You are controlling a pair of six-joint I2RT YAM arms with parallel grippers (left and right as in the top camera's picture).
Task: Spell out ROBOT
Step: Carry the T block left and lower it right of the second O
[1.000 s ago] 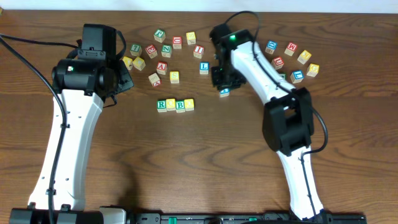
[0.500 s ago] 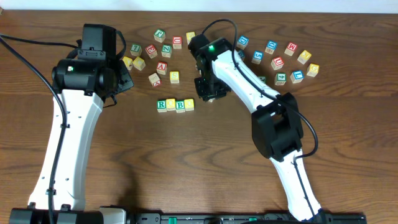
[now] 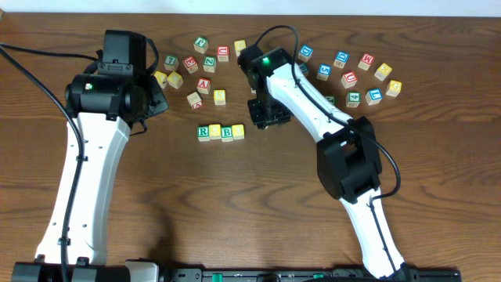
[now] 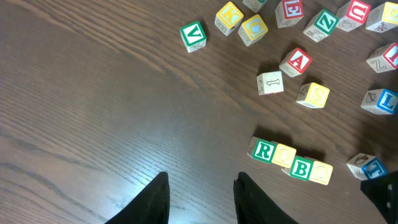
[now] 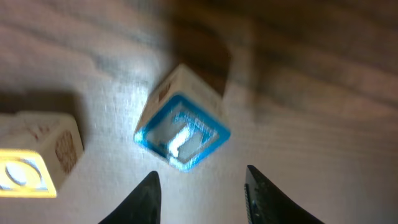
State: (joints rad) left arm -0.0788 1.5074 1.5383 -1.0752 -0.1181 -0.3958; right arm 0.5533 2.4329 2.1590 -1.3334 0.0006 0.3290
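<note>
left wrist: blue l cube [image 4: 380,101] near t cube [image 4: 368,167].

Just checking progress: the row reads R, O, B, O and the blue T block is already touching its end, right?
Not quite. The row does read R, O, B, O, but the blue T block lies apart from its end, with a gap before the last yellow block. The right wrist view shows it.

Scattered letter cubes [image 3: 365,61], dark wooden table [image 3: 235,204]

The pale wooden T cube [image 5: 182,135] rests on a matt, grained wood table [image 4: 93,124].
</note>
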